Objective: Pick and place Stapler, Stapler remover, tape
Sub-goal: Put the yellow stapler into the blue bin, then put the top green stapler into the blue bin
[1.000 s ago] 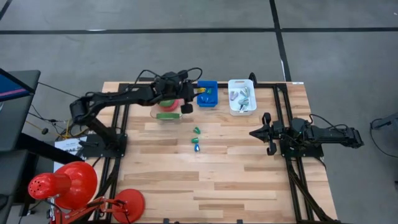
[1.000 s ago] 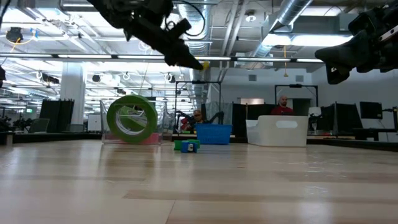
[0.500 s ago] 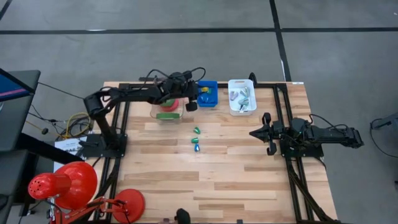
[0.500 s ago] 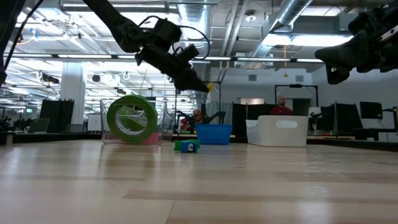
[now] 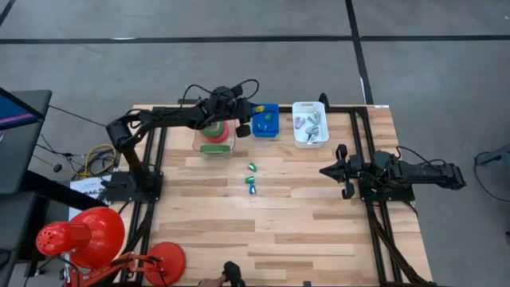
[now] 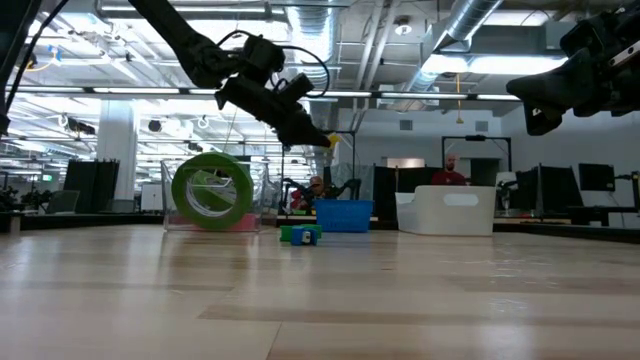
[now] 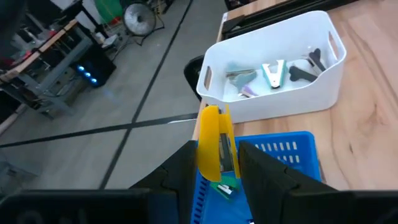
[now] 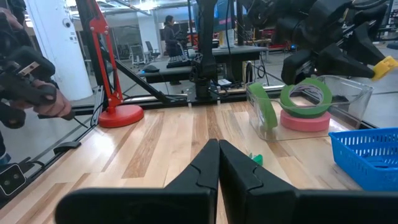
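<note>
My left gripper (image 7: 216, 152) hangs over the blue basket (image 7: 283, 158) at the table's far edge, shut on a yellow stapler (image 7: 213, 144), whose tip also shows in the low view (image 6: 331, 140). A green item (image 7: 224, 186) lies in the basket. In a clear box (image 5: 213, 140), a green tape roll (image 8: 306, 93) lies on a pink tape roll (image 8: 306, 120), and another green roll (image 8: 263, 112) leans on edge. Small green and blue items (image 5: 252, 180) lie mid-table. My right gripper (image 5: 327, 170) waits shut at the right. My left gripper pinches the stapler's two flat sides (image 7: 219, 163) between its two fingers (image 7: 186, 167). The stapler stands on edge and its front end sticks out past the fingertips. The fingers slant down from the table's left. The stapler is lifted clear above the blue basket.
A white bin (image 7: 311, 93) with several small tools stands right of the basket. A red lamp (image 5: 80, 235) sits at the near left corner. A person's hand (image 8: 37, 93) holds a dark device off the table's near side. Bare wood lies between the arms.
My left gripper has come down and gone toward the table's far edge, over the blue basket. The yellow stapler has stayed pinched between its fingers.
</note>
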